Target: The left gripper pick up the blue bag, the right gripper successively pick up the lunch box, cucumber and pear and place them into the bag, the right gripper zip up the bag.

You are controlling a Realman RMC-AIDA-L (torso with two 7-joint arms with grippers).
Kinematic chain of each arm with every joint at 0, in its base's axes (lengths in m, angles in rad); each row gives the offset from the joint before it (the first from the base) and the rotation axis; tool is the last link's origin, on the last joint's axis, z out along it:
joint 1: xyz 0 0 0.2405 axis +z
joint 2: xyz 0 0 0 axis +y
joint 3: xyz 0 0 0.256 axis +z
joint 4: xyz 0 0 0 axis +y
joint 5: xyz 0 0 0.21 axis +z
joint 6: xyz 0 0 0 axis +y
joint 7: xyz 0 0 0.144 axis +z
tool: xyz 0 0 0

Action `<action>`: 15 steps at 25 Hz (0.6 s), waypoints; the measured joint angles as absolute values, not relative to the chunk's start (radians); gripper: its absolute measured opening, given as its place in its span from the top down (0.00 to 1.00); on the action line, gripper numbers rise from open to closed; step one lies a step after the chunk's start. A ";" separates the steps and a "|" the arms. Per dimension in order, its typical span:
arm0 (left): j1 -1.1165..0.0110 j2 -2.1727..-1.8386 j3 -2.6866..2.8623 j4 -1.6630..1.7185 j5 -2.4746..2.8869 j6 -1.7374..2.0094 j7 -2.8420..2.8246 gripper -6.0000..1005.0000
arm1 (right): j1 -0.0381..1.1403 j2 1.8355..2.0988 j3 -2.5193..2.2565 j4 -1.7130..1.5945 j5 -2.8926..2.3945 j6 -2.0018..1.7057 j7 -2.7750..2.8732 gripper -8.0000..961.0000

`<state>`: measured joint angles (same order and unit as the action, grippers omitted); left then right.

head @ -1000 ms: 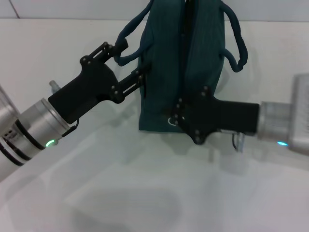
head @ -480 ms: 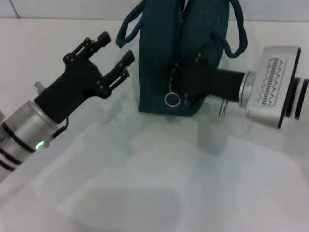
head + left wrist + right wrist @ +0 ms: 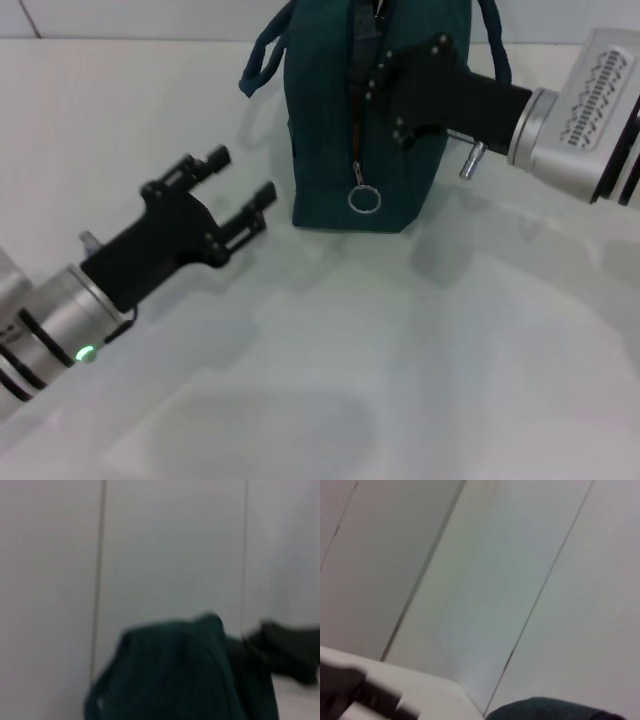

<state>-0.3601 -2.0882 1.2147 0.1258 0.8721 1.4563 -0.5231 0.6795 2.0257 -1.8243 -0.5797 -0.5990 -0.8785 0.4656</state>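
- The left gripper (image 3: 243,190) is seen with fingers spread and nothing held, above the table (image 3: 420,360) just left of the blue bag (image 3: 325,130).
- The right gripper (image 3: 400,95) lies against the bag's upper side; its fingers are shut.
- The bag stands upright, judged soft and floppy; handles or the ring pull (image 3: 364,200) are judged the best holds.
- The zipper looks open; contents are hidden.

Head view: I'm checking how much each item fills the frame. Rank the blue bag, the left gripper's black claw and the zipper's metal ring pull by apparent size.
1. blue bag, largest by far.
2. left gripper claw, mid-sized, though it sits nearer the camera, which inflates it.
3. metal ring pull, clearly smallest.
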 joint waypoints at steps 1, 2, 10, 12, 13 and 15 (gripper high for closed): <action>-0.366 -2.088 1.215 0.126 0.898 1.436 -0.526 0.31 | 0.683 2.025 -1.822 -0.577 -0.592 -0.878 0.466 0.98; -0.374 -2.088 1.215 0.126 0.925 1.416 -0.528 0.30 | 0.687 2.026 -1.820 -0.574 -0.588 -0.878 0.466 0.98; -0.422 -2.092 1.215 0.124 1.016 1.354 -0.538 0.31 | 0.691 2.029 -1.816 -0.575 -0.584 -0.871 0.477 0.98; -0.436 -2.094 1.215 0.123 1.019 1.334 -0.541 0.31 | 0.691 2.030 -1.816 -0.574 -0.584 -0.871 0.477 0.98; -0.449 -2.097 1.214 0.123 1.017 1.302 -0.542 0.31 | 0.691 2.030 -1.816 -0.575 -0.583 -0.872 0.477 0.98; -0.470 -2.100 1.214 0.121 1.015 1.253 -0.543 0.31 | 0.690 2.030 -1.816 -0.575 -0.583 -0.876 0.477 0.98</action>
<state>-0.4701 -2.0999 1.2141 0.1206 1.0145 1.2534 -0.5430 0.6904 2.0302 -1.8162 -0.5749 -0.5832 -0.8764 0.4771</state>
